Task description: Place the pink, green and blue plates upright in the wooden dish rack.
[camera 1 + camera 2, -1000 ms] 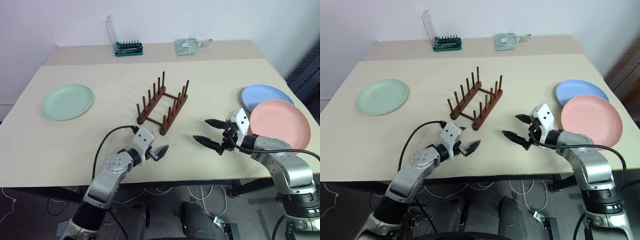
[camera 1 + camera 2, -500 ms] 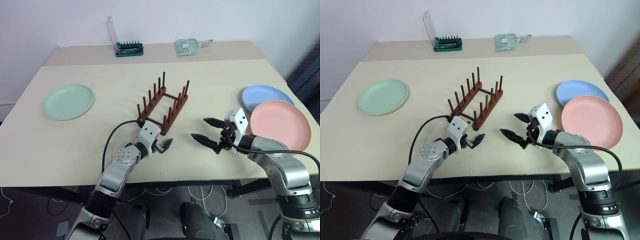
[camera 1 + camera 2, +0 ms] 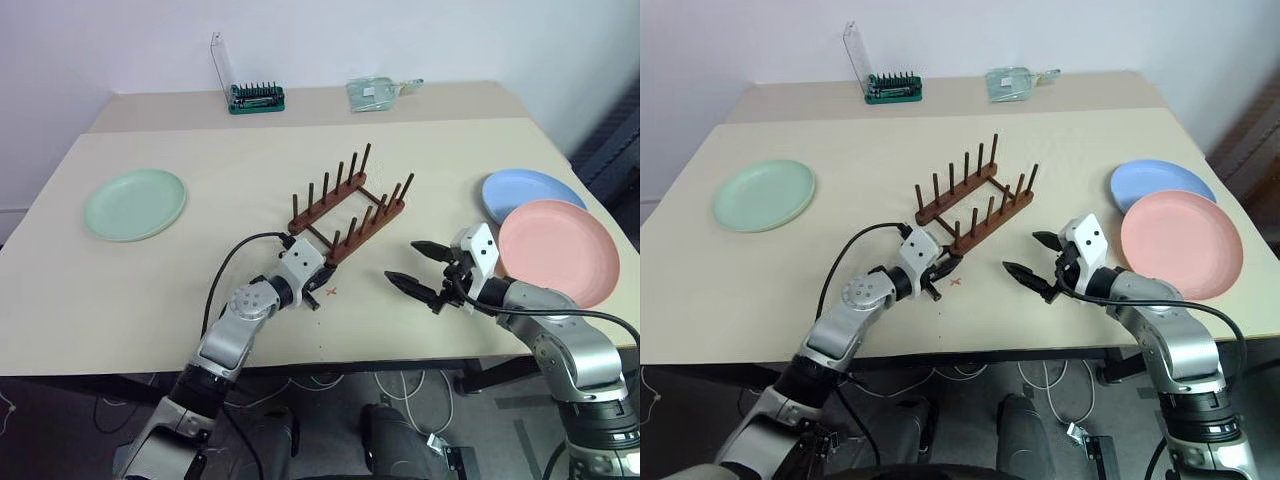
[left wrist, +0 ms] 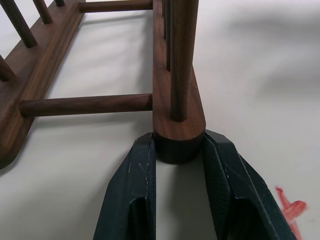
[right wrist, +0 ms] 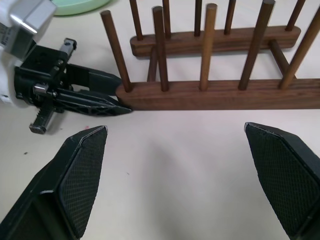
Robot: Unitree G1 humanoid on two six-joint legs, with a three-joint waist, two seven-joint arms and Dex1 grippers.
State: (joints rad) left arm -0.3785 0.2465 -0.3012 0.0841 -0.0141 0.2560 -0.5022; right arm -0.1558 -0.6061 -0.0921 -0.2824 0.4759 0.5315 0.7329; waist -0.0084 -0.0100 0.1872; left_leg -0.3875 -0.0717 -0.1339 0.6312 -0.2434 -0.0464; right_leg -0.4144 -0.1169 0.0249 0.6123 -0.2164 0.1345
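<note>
Nearest you, your left gripper (image 4: 179,165) has its two fingers pinched on the rounded end of the wooden dish rack's (image 3: 348,205) near rail, as the left wrist view shows: one finger on each side of the rail tip, just below its last peg. A small red mark (image 3: 331,292) sits on the table (image 3: 200,270) beside that hand. Your right gripper (image 3: 412,265) hangs just off the rack's near corner with its fingers spread wide, holding nothing.

The rack lies slantwise at mid-table, resting on its rails with the pegs upright and every slot empty. To your right, the pink plate (image 3: 558,250) lies flat, its far edge overlapping the blue plate (image 3: 525,192) behind it. The green plate (image 3: 135,202) lies flat well apart, on the far left. At the back, on a second tabletop, stand a green tool holder (image 3: 257,97) and a clear bag (image 3: 373,92).

The risk is in that grip: it takes only the tip of one rail, so a quick swing could let the wood slip from the fingers or tip the rack. The stacked plates may drag each other when you lift one.
</note>
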